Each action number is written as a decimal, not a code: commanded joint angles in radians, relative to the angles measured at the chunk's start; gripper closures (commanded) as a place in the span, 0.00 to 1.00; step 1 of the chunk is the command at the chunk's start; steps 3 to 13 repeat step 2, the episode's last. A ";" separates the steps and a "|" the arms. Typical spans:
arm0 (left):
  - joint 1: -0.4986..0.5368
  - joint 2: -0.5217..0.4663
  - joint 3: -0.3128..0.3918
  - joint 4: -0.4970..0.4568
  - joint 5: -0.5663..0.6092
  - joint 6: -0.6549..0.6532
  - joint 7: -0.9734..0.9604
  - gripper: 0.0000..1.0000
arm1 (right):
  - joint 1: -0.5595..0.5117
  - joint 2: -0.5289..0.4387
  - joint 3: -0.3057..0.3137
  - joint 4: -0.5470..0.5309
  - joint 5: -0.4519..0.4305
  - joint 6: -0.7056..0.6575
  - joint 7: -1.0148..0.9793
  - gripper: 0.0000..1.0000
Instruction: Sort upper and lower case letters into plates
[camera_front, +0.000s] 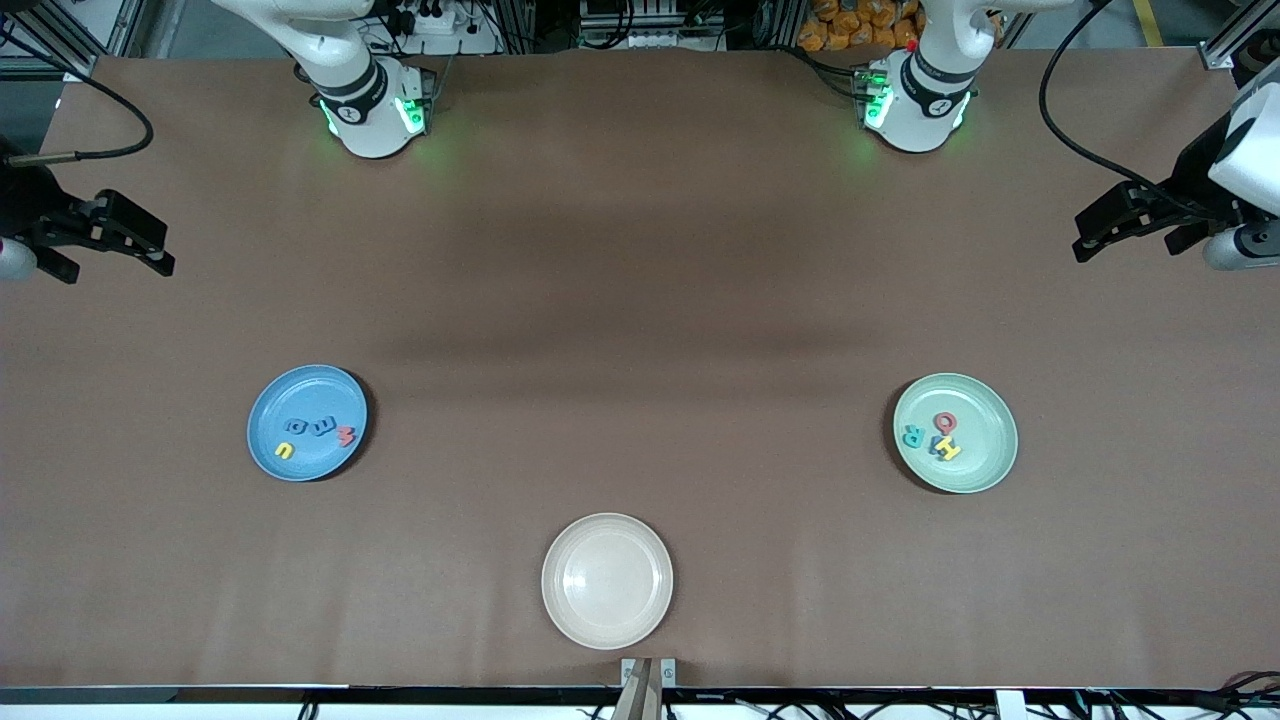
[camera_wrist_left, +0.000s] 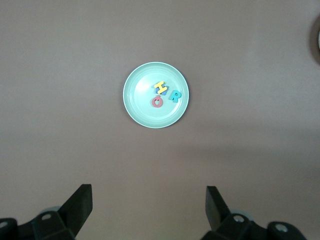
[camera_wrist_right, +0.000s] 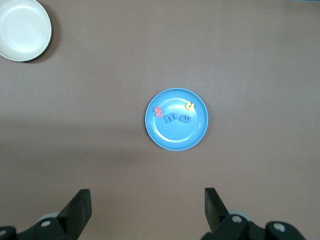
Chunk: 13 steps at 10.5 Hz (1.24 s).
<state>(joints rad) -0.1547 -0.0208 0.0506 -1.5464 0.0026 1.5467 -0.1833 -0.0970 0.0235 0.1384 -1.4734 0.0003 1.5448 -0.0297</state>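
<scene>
The sky blue plate (camera_front: 300, 390) (camera_wrist_right: 175, 137) lies toward the right arm's end of the table. It holds several small letters: a yellow u (camera_front: 285, 451) (camera_wrist_right: 190, 106), two blue ones (camera_front: 322, 427) and a red one (camera_front: 345, 436). The mint green plate (camera_front: 985, 455) (camera_wrist_left: 142, 107) lies toward the left arm's end. In it are a red Q (camera_front: 945, 421), a teal R (camera_front: 913, 435) (camera_wrist_left: 175, 95) and a yellow H (camera_front: 946, 451) on a blue letter. The right gripper (camera_front: 115, 268) (camera_wrist_right: 147, 202) and the left gripper (camera_front: 1125, 245) (camera_wrist_left: 149, 200) hang open and empty over the table's two ends.
An empty cream plate (camera_front: 607, 545) (camera_wrist_right: 22, 47) sits near the front camera's edge of the table, between the two coloured plates. The brown tabletop (camera_front: 640, 300) stretches bare between the plates and the arm bases.
</scene>
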 joint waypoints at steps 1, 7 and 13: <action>0.006 -0.011 -0.002 0.008 -0.004 -0.043 0.008 0.00 | -0.012 -0.002 0.009 0.012 0.004 -0.017 0.010 0.00; 0.006 -0.011 0.000 0.008 -0.004 -0.046 0.008 0.00 | -0.012 -0.002 0.007 0.012 0.003 -0.018 0.010 0.00; 0.006 -0.011 0.000 0.008 -0.004 -0.046 0.008 0.00 | -0.012 -0.002 0.007 0.012 0.003 -0.018 0.010 0.00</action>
